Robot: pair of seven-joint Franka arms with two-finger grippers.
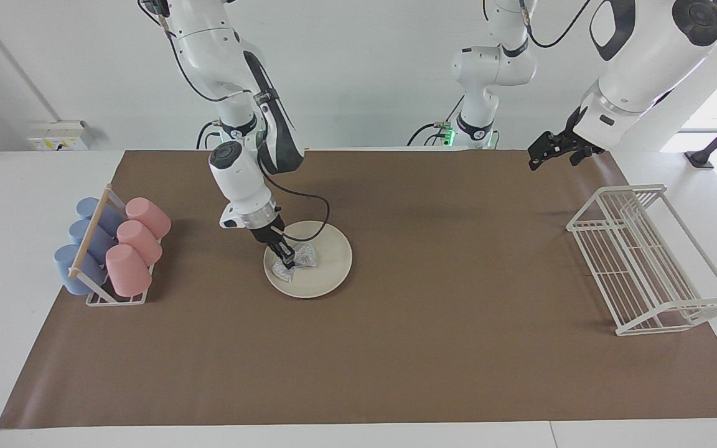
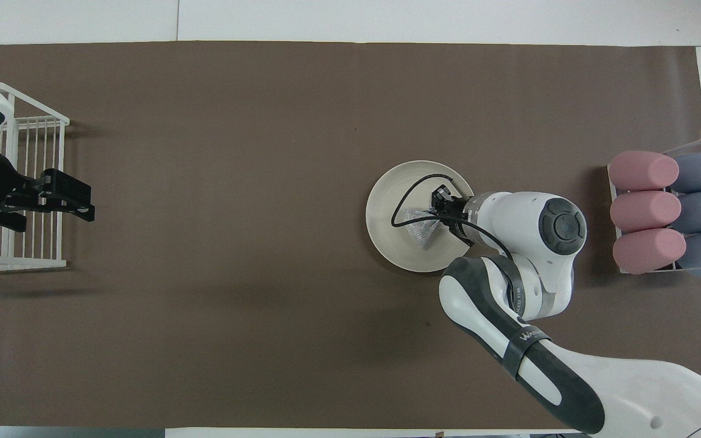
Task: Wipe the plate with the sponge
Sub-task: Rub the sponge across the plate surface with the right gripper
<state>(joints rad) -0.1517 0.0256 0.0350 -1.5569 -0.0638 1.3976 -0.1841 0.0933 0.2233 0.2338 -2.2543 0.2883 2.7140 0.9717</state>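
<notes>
1. Facing view: the right end effector [image 1: 286, 259] is clenched on the sponge [image 1: 296, 259], pressing it onto the plate [image 1: 324, 274] on the tabletop [image 1: 458, 348].
2. Overhead view: the left end effector [image 2: 76, 202], released, hangs beside the wire rack [image 2: 22, 243]; the sponge [image 2: 421, 226] lies mid-plate.

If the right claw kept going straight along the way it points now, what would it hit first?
The right claw, shut on the sponge, points down at the plate. It would likely press the sponge harder onto the plate; little or no gap shows.
</notes>
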